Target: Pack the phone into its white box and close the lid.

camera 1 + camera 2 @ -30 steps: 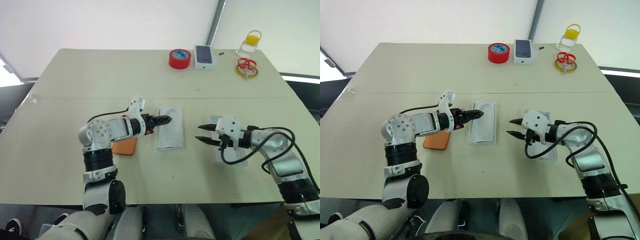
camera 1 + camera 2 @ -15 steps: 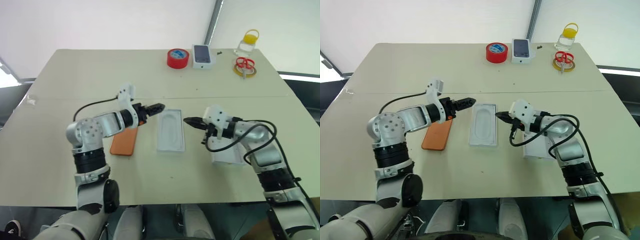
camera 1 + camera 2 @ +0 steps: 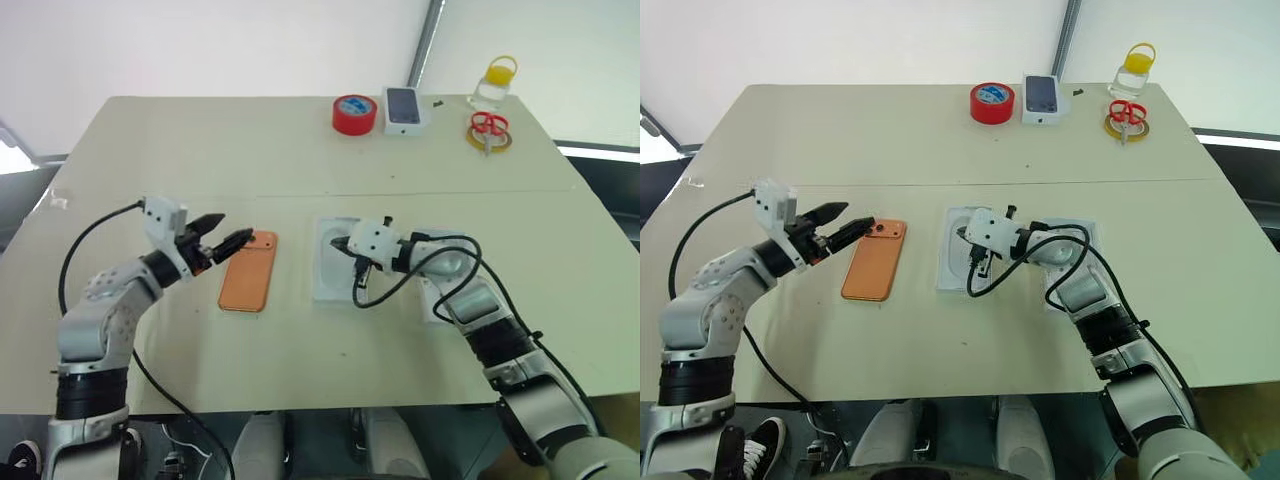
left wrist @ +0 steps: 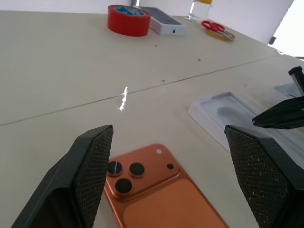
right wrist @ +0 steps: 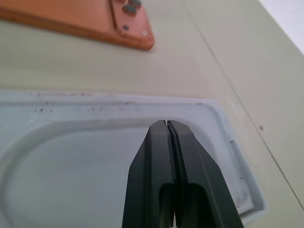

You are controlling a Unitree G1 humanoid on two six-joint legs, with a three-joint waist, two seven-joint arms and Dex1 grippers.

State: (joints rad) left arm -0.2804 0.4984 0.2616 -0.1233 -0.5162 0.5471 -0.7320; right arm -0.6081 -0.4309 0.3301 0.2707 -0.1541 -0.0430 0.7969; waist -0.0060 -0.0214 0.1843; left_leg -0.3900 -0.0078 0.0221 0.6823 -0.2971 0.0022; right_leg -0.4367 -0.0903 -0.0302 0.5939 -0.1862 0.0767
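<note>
Left gripper (image 3: 226, 232) spread wide, grasping nothing, left of centre beside orange phone (image 3: 249, 284). Right gripper (image 3: 341, 245) pinched closed, empty, over moulded tray (image 3: 328, 283), centre frame.

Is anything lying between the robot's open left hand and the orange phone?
Nothing visible does. The left hand hovers open just beside the phone, which lies camera-side up on bare table. The moulded tray sits beyond the phone, under the shut right hand.

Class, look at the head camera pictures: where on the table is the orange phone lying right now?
The phone lies flat, back up, left of centre on the table, between the open left gripper and the white moulded tray.
</note>
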